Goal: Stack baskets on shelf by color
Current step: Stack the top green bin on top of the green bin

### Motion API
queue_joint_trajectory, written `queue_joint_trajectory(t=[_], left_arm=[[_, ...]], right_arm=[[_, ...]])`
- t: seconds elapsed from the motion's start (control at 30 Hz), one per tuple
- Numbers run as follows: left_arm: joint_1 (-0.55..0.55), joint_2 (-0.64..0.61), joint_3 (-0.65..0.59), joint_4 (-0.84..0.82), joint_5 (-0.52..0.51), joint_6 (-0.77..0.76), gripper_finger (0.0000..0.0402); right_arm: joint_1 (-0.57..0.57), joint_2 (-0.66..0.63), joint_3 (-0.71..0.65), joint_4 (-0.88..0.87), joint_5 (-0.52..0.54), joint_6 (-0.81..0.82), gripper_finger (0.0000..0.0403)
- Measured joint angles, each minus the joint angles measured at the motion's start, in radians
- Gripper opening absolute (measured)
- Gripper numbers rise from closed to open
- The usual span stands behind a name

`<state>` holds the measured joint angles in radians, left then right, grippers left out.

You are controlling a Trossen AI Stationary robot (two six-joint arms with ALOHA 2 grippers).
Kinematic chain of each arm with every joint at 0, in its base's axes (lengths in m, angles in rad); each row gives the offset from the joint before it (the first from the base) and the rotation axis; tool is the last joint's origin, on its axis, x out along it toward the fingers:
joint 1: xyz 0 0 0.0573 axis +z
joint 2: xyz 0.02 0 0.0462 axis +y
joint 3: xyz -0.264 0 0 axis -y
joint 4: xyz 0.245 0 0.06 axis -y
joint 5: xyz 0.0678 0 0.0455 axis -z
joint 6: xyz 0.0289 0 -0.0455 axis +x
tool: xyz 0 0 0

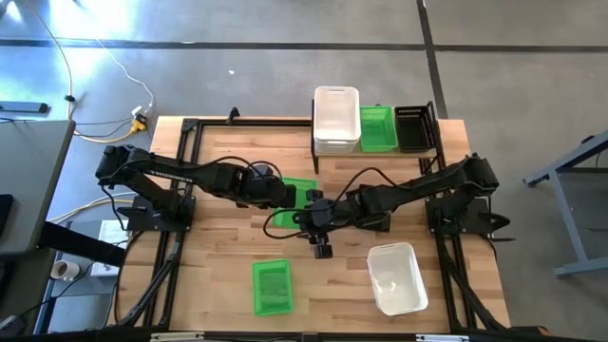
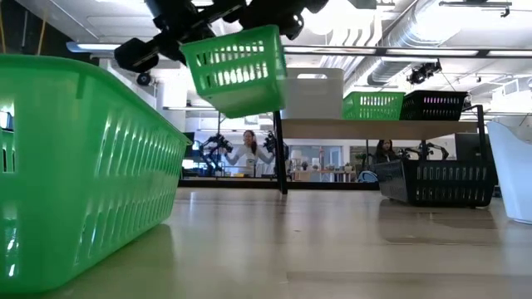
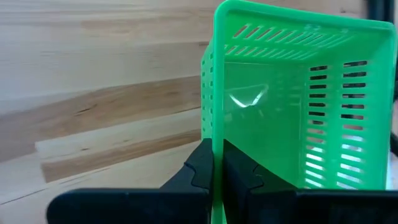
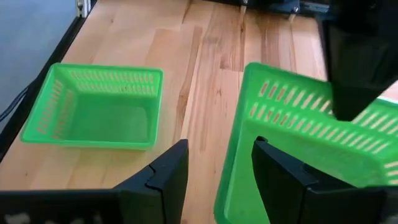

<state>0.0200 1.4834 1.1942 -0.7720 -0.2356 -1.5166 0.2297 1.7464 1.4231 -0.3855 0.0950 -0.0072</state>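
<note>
Above the table's middle, a green basket [image 2: 237, 68] is held aloft, its rim clenched by the left gripper [image 3: 217, 171]. The right gripper [image 4: 214, 168], fingers spread, is placed just beside it. Another green basket [image 1: 272, 286] and a white basket [image 1: 397, 277] lie nearby; the shelf [image 2: 378, 127] carries three baskets.

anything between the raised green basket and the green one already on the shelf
Nothing visible. The left end effector holds the green basket above the table; the path to the shelf's green basket looks open. The right end effector straddles its rim, open.
</note>
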Motion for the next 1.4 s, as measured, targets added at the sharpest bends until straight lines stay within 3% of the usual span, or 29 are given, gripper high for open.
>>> queue_joint_trajectory(t=[0.4, 0.5, 0.63, 0.7, 0.97, 1.4], left_arm=[[0.0, 0.001, 0.0, 0.049, -0.015, 0.029, 0.0001], [0.002, 0.001, 0.0, 0.063, -0.019, 0.052, 0.0001], [0.001, 0.001, 0.0, 0.074, -0.02, 0.092, 0.0007], [0.001, 0.001, 0.0, 0.072, -0.022, 0.11, 0.001], [0.001, 0.001, 0.0, 0.074, 0.011, 0.177, 0.0038], [0.016, 0.0, 0.0, 0.062, 0.069, 0.434, 0.0139]], right_arm=[[-0.041, 0.036, 0.001, -0.093, 0.001, 0.115, 0.0147], [-0.042, 0.04, 0.003, -0.101, 0.001, 0.135, 0.0108], [-0.04, 0.041, 0.012, -0.101, -0.018, 0.14, 0.0025], [-0.042, 0.041, 0.012, -0.103, -0.017, 0.142, 0.0009], [-0.033, 0.04, 0.011, -0.106, -0.016, 0.197, 0.0005], [0.017, 0.038, 0.01, -0.143, 0.015, 0.441, 0.0]])
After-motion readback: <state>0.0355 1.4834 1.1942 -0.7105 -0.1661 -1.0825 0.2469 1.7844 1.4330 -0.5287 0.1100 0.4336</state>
